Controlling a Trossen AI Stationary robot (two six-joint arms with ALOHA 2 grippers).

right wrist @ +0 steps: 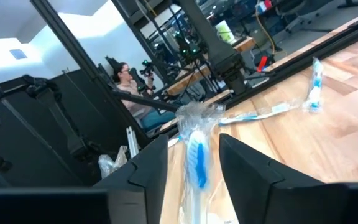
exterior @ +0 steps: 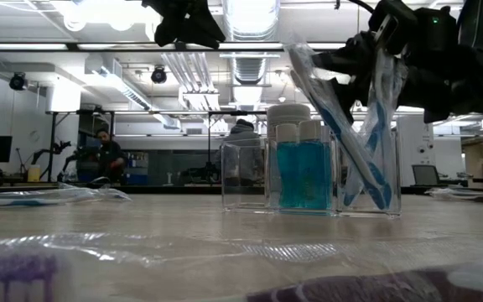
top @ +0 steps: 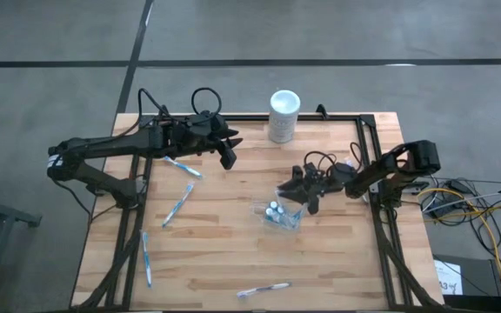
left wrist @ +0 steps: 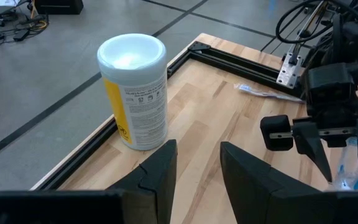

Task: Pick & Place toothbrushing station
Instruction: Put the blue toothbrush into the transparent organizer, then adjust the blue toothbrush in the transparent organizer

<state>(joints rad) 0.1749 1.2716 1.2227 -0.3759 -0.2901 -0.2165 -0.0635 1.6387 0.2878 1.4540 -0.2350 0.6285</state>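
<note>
Here a wrapped toothbrush (right wrist: 196, 158) stands between the right pincer's (right wrist: 193, 163) parted fingers

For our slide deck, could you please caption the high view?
Right hand open above the clear cup; wrapped toothbrushes scattered on the table; left hand waiting.

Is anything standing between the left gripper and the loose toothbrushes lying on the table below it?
Nothing visible does. The left gripper hangs open above bare wood, and the nearest wrapped toothbrush lies on the table just beside it. The white cylinder stands off to the other side.
</note>
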